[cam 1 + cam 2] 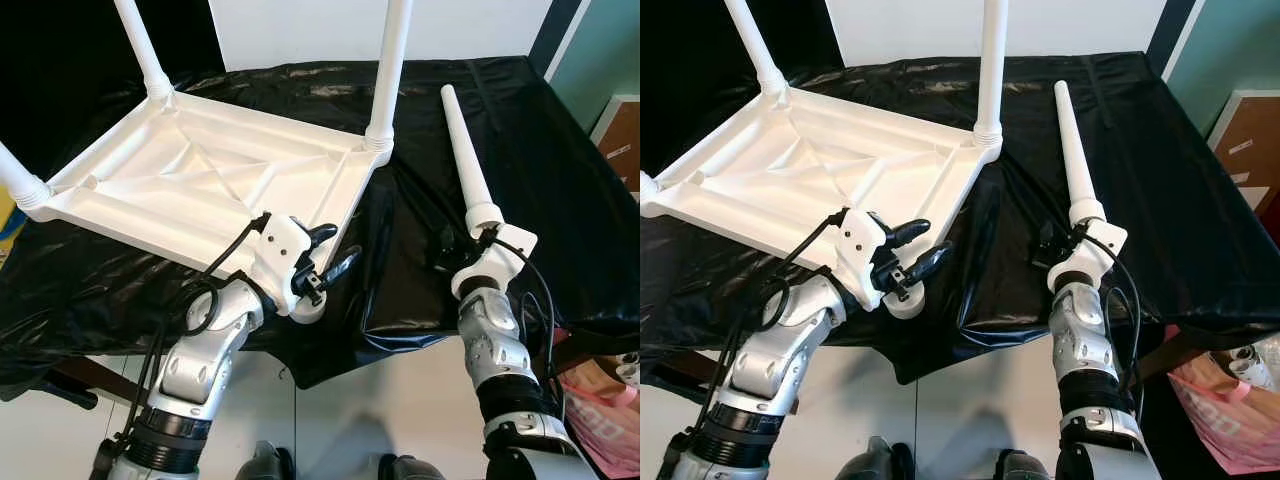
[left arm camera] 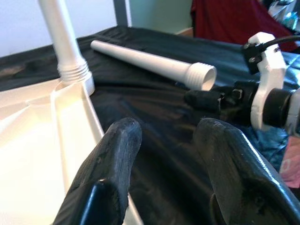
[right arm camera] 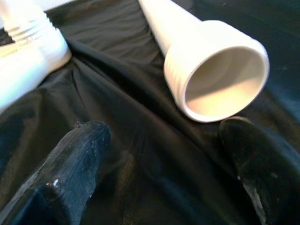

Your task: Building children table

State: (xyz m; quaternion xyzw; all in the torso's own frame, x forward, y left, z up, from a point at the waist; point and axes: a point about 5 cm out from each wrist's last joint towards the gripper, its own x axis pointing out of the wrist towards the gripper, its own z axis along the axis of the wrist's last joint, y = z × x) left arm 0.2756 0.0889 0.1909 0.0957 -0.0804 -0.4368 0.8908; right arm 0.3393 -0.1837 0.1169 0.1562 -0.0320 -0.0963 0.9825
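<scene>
The inverted tabletop (image 1: 200, 175) lay on the black-covered bench (image 1: 560, 150) with three legs fitted. The fourth leg (image 1: 467, 165) lay loose beside it. The right tool (image 3: 173, 154) was open before its threaded end, gripping nothing; the left tool (image 1: 325, 255) was open and empty at the vacant corner.

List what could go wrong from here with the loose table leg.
1. The loose leg lies on slick, wrinkled black cloth; a nudge from the open right end effector could roll it away.
2. The upturned tabletop overhangs the near edge by the open left end effector; a push there could tip it.
</scene>
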